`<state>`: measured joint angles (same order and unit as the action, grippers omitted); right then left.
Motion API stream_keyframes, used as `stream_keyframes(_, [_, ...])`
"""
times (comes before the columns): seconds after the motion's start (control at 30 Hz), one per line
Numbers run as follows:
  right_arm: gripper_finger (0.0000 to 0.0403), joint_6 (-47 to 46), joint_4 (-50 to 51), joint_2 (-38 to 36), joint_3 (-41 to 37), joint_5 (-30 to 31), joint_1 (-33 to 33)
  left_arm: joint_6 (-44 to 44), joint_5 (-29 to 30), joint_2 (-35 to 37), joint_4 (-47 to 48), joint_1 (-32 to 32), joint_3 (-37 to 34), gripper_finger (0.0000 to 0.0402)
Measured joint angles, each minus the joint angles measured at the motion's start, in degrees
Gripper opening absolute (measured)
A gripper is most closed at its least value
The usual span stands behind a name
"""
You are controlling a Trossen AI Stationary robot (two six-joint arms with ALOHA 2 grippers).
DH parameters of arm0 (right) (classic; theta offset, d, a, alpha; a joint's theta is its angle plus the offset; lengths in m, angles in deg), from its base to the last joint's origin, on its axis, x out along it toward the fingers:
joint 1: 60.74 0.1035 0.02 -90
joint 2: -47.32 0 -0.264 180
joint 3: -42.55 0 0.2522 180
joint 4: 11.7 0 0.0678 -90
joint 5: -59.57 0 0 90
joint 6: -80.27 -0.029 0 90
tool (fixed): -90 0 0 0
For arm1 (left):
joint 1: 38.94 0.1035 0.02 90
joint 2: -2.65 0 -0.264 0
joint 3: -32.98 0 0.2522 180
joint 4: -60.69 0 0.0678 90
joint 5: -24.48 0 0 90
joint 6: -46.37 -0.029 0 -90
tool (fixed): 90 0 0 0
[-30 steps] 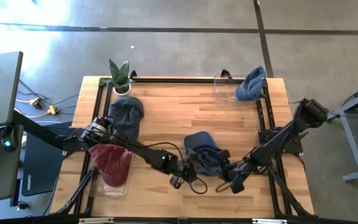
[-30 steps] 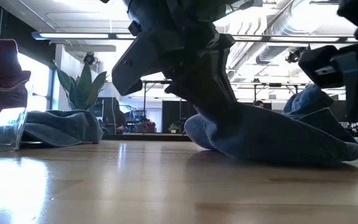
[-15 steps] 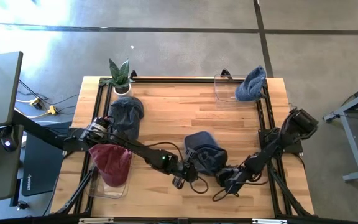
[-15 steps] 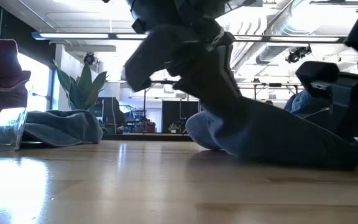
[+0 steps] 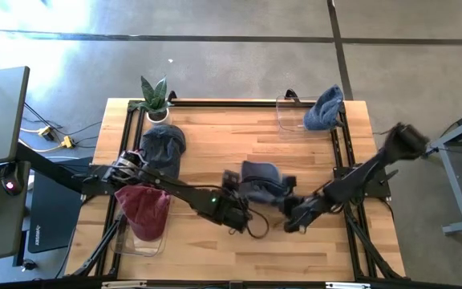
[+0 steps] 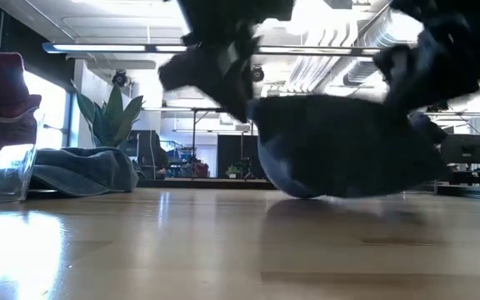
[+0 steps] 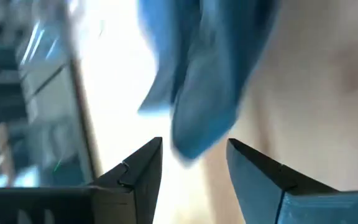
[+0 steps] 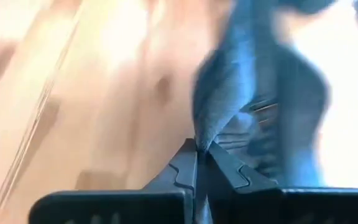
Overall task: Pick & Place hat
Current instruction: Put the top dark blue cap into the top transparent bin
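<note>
So my right jaws (image 8: 197,149) are pinched tight on a fold of the blue denim hat (image 5: 261,180), down near the front middle of the wooden surface (image 5: 215,136). My left jaws (image 7: 194,163) sit at the hat's other side with a clear gap between the fingers, and the hat's edge hangs right in front of that gap. I can't tell if it's actually touching them.

From the low camera the hat (image 6: 344,146) looks lifted between both arms, with just its lowest bulge close to the wood. It's blurry there, so I can't say if it's fully off.

Off to my left there's a clear container (image 5: 139,233) at the surface's edge with a dark red hat (image 5: 143,209) piled in it. A bit farther back on that side lies another blue denim hat (image 5: 163,146), flat on the wood. Behind that, in the far left corner, is a small potted plant (image 5: 156,98).

Over in the far right corner there's a second clear container (image 5: 291,114) with one more blue hat (image 5: 324,108) draped over its side.
</note>
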<state>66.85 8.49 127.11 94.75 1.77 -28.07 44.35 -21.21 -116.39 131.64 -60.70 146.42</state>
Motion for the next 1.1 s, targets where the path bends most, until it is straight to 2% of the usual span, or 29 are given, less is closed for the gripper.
stream_keyframes(0.1, [0.0005,-1.74,5.11,-9.31,0.02,4.06,-2.17,10.09,5.81,-0.04,7.15,0.04,-1.45,0.0174])
stream_keyframes(0.23, [0.0006,-3.25,9.39,-22.47,0.02,9.69,-6.50,22.18,11.77,-0.04,11.64,-0.42,-5.17,0.0174])
stream_keyframes(0.37, [0.0004,-2.12,9.80,-34.12,0.02,8.83,-14.32,28.19,14.82,-0.04,7.81,-0.44,-9.89,0.0174])
stream_keyframes(0.53, [0.0003,1.56,11.18,-43.66,1.93,7.36,-26.67,28.54,14.60,-0.04,-4.39,-0.41,-14.68,0.0175])
stream_keyframes(0.7, [0.0004,5.53,12.37,-45.33,6.14,6.83,-39.15,20.09,8.60,-0.04,-18.46,-0.46,-18.02,0.0175])
stream_keyframes(0.83, [0.0003,6.25,15.01,-43.38,9.03,5.95,-49.20,14.73,5.47,-0.04,-24.24,-0.46,-18.88,0.0175])
stream_keyframes(0.9, [0.0004,5.70,15.51,-42.06,9.35,2.72,-54.15,14.27,4.97,-0.04,-24.88,-0.46,-18.90,0.0175])
stream_keyframes(1.0, [0.0003,3.19,15.67,-39.29,9.40,-6.23,-60.91,14.27,4.79,-0.04,-24.74,-0.46,-18.91,0.0175])
stream_keyframes(1.1, [0.0003,0.30,15.70,-35.57,9.40,-12.23,-66.33,14.25,4.44,-0.04,-24.95,-0.46,-18.91,0.0175])
